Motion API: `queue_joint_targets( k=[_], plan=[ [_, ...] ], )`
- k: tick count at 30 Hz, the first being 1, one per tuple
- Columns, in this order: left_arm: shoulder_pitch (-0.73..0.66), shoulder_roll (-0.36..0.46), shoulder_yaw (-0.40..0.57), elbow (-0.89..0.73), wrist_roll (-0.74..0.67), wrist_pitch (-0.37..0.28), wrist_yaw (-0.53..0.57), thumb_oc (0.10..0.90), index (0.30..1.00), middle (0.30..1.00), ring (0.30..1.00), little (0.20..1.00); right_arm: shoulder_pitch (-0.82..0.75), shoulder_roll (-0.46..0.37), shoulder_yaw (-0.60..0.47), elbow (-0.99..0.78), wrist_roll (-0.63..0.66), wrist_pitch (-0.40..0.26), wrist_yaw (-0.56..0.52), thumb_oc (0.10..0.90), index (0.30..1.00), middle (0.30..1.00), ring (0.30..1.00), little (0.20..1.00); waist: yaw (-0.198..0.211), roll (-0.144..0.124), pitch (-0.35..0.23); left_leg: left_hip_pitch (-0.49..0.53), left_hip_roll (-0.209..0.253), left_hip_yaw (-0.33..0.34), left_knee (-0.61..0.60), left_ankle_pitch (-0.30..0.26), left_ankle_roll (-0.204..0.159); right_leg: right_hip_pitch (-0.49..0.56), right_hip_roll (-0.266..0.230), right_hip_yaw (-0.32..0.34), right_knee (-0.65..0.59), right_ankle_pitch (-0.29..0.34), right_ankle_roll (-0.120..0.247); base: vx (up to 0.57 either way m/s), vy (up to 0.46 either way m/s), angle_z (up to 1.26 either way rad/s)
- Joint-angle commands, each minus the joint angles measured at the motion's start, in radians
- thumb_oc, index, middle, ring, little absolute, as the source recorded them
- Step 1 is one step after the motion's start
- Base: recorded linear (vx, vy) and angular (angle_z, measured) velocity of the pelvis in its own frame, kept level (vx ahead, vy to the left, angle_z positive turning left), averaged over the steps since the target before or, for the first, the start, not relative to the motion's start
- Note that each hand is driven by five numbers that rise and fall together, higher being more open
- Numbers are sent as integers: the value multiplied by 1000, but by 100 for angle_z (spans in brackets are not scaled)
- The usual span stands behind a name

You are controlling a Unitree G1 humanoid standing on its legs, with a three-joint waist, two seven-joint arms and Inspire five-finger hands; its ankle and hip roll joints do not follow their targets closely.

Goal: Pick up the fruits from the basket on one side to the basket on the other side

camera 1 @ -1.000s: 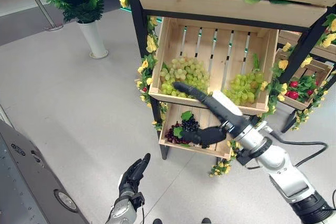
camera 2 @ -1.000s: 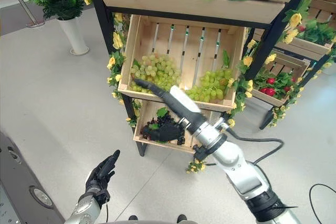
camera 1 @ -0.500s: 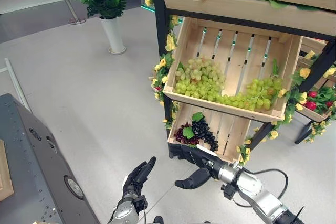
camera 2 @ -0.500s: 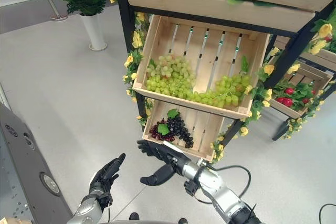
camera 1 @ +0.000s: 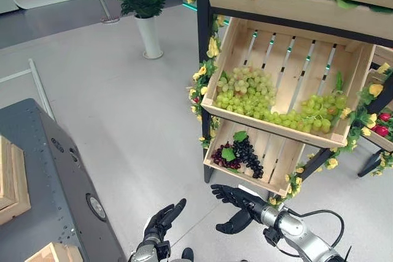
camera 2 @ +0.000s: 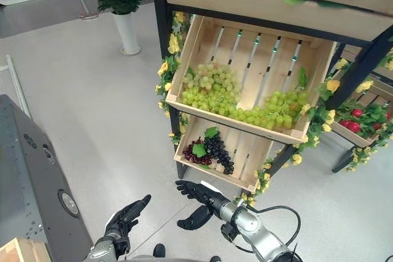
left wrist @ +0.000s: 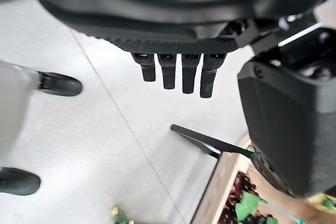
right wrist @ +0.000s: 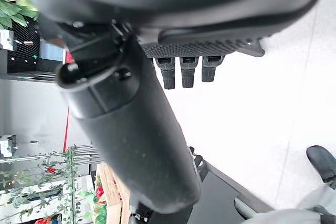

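Two bunches of green grapes (camera 1: pixel 245 90) (camera 1: pixel 319 111) lie in the tilted upper wooden crate (camera 1: pixel 288 47) of the black stand. A bunch of dark grapes (camera 1: pixel 245 154) with green leaves lies in the lower crate (camera 1: pixel 276 164). My right hand (camera 1: pixel 236 202) hangs open and empty well above the floor, in front of and below the lower crate. My left hand (camera 1: pixel 161 218) is open too, high over the floor a little to the left of the right hand. Straight fingers (right wrist: pixel 189 72) and nothing held appear in the right wrist view.
A grey platform (camera 1: pixel 55 176) with pale wooden boxes (camera 1: pixel 12 179) stands at my left. A white pot with a plant (camera 1: pixel 147 29) is on the floor behind. Another crate with red fruits (camera 1: pixel 382 124) sits at the far right. Yellow flowers trim the stand's legs.
My right arm has drawn back from the upper crate's front edge and dropped, still well above the floor, to show below the lower crate, empty. The camera has swung left, bringing more of the grey platform into view.
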Motion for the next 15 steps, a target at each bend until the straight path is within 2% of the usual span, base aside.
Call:
queue_joint_targets(
  k=[1, 2, 4, 5, 6, 7, 9, 10, 12, 13, 15],
  plan=[
    [-111, 35, 40, 35, -67, -42, -17, 800, 900, 900, 900, 900, -98, 34, -24, -58, 115, -64, -16, 800, 900, 900, 900, 900, 34, -36, 86, -4, -14, 21, 133, -120, -4, 9, -1, -15, 177, -130, -89, -40, -308, 17],
    [-80, 7, 63, 52, -97, -53, -41, 800, 900, 900, 900, 900, -91, 74, -44, -9, 250, 13, -19, 800, 900, 900, 900, 900, 39, -34, 87, -13, 7, 18, 49, -21, -35, 30, 22, -10, 121, -106, -94, -44, -260, 14],
    [-59, -21, 71, 50, -92, -80, -57, 800, 900, 900, 900, 900, -83, 118, -76, 47, 277, 38, -26, 800, 900, 900, 900, 900, 38, -32, 86, -32, 24, 45, -5, 34, -50, 38, 34, -12, 75, -90, -97, -140, -259, 32],
    [-53, -52, 70, 49, -83, -99, -35, 800, 900, 900, 900, 900, -78, 155, -114, 105, 275, 52, -59, 800, 900, 900, 900, 900, 28, -34, 92, -53, 35, 151, 47, 14, -53, 39, 34, -37, 57, -91, -97, -221, -238, 54],
    [-58, -59, 73, 52, -83, -95, -36, 800, 900, 900, 900, 900, -76, 160, -123, 113, 270, 54, -70, 800, 900, 900, 900, 900, 22, -36, 91, -60, 39, 194, 89, -2, -49, 36, 31, -54, 54, -89, -98, -336, -292, 71],
    [-83, -73, 81, 66, -92, -73, -61, 800, 900, 900, 900, 900, -76, 167, -139, 134, 265, 56, -89, 800, 900, 900, 900, 900, 7, -56, 83, -56, 33, 316, 260, -105, -17, 28, 10, -116, 42, -81, -100, -281, -185, 96],
    [-102, -73, 75, 76, -81, -56, -87, 800, 900, 900, 900, 900, -77, 163, -151, 171, 282, 54, -90, 800, 900, 900, 900, 900, 4, -62, 67, -42, 4, 337, 396, -208, 5, 21, 8, -161, 35, -79, -100, -275, -134, 111],
    [-103, -74, 74, 87, -77, -53, -94, 800, 900, 900, 900, 900, -76, 166, -165, 195, 298, 61, -93, 800, 900, 900, 900, 900, 2, -58, 57, -20, -15, 331, 414, -226, 4, 12, 13, -176, 38, -79, -99, -176, -56, 68],
    [-96, -77, 75, 114, -65, -60, -109, 800, 900, 900, 900, 900, -64, 174, -189, 235, 307, 60, -87, 800, 900, 900, 900, 900, -7, -42, 37, 30, -40, 325, 442, -208, -16, 3, 36, -191, 34, -82, -102, -174, -15, 52],
    [-93, -80, 74, 134, -41, -51, -112, 800, 900, 900, 900, 900, -46, 181, -207, 263, 301, 63, -96, 800, 900, 900, 900, 900, -21, -23, 19, 91, -71, 317, 385, -201, -27, -11, 54, -206, 36, -78, -98, -256, 34, 48],
    [-99, -73, 64, 158, 11, -22, -112, 800, 900, 900, 900, 900, -17, 193, -220, 272, 327, 63, -131, 800, 900, 900, 900, 900, -48, 3, 4, 171, -110, 297, 216, -233, -11, -71, 69, -209, 68, -58, -75, -347, 125, 52]
  ],
)
